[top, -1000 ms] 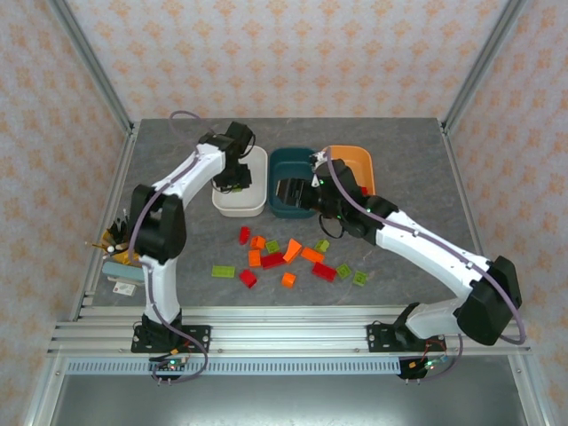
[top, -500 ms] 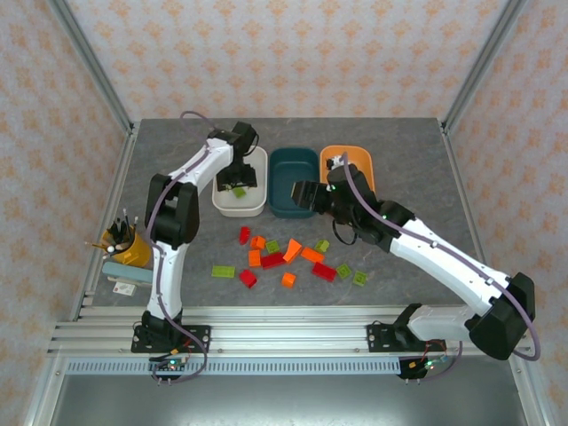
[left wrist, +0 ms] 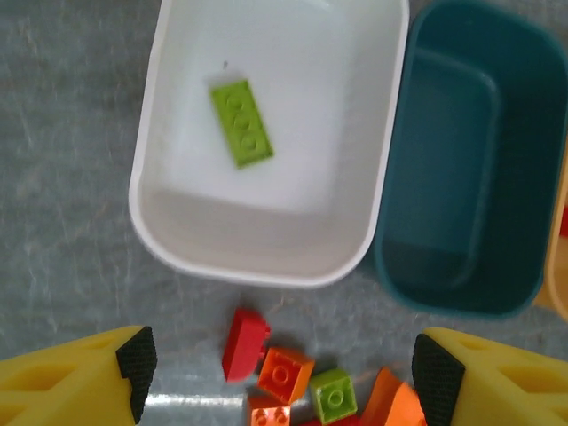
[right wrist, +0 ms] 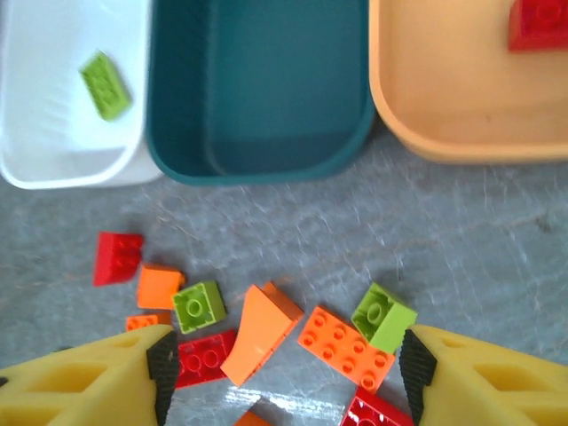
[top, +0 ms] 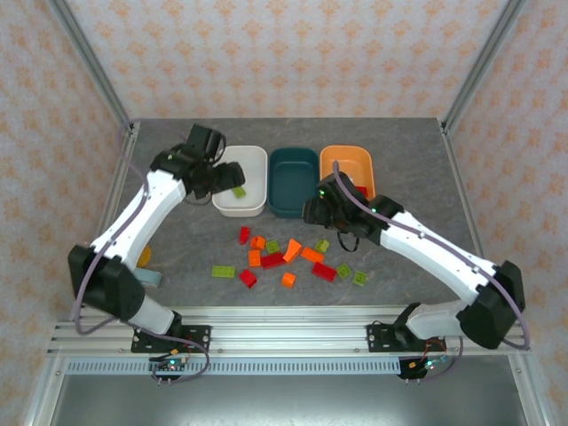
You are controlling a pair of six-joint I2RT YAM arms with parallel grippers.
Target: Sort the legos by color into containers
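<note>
The white tub [top: 241,206] holds one lime green brick [left wrist: 241,122]. Beside it, the dark teal tub [top: 293,182] has nothing in it. The orange tub [top: 348,162] holds a red brick [right wrist: 540,22]. Several lime green, orange and red legos [top: 284,257] lie loose on the table in front of the tubs. My left gripper [top: 220,180] hovers open at the white tub's left side, its fingers [left wrist: 135,362] holding nothing. My right gripper [top: 318,211] hangs open above the pile's right part, over an orange slope brick [right wrist: 262,333] and an orange oblong brick [right wrist: 346,348].
A yellow cup [top: 143,257] peeks out behind the left arm at the table's left edge. An aluminium rail [top: 284,337] runs along the near edge. Grey table surface [top: 417,177] lies free to the right of the orange tub.
The left gripper let the lime green brick drop into the white tub and swung left. The right gripper drew back from over the teal tub toward the pile.
</note>
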